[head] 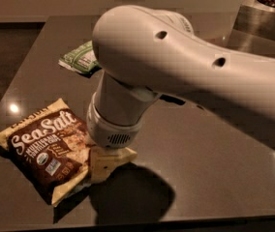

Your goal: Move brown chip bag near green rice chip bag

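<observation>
Down low, the end effector (107,161) meets the brown chip bag (43,146) on the desk (215,168); open or clamped, cannot tell

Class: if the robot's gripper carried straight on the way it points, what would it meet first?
The gripper points down beside the large dark brown Sea Salt chip bag. Probably that bag's cream right edge first, else the dark grey tabletop; depth is unclear.

Matt, perhaps plastic gripper (107,162) at glossy brown chip bag (45,146) on polished table (215,168)
</observation>
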### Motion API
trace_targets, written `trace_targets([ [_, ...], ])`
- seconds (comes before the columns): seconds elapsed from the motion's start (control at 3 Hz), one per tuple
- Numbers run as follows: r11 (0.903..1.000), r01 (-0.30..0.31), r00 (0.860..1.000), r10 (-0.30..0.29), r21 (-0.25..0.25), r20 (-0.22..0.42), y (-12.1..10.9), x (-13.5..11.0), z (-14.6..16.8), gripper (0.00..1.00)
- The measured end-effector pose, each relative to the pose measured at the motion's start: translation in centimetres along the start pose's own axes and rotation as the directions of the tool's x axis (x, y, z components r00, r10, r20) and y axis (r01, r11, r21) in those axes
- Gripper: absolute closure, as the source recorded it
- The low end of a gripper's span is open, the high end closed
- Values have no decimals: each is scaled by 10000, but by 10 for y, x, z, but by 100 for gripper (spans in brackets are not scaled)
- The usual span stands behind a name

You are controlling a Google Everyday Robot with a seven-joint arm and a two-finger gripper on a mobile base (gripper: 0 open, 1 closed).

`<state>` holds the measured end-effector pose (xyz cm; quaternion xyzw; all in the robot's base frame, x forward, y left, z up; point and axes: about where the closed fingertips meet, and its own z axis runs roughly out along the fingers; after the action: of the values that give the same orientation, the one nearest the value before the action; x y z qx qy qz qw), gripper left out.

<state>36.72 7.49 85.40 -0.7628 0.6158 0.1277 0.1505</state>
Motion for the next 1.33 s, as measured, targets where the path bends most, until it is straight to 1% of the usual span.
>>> trace_targets([
  [0.33,9987,-372,9993,371,344,38,-11,11,-19,64],
  [0.67,9893,-1043,9944,1057,1023,-80,-31,38,-50,87],
  [1.0,9614,-1855,9759,2044,2033,-762,-61,92,-91,100],
  [1.33,9415,-1985,9569,2463,2724,-1538,-79,130,-116,100],
])
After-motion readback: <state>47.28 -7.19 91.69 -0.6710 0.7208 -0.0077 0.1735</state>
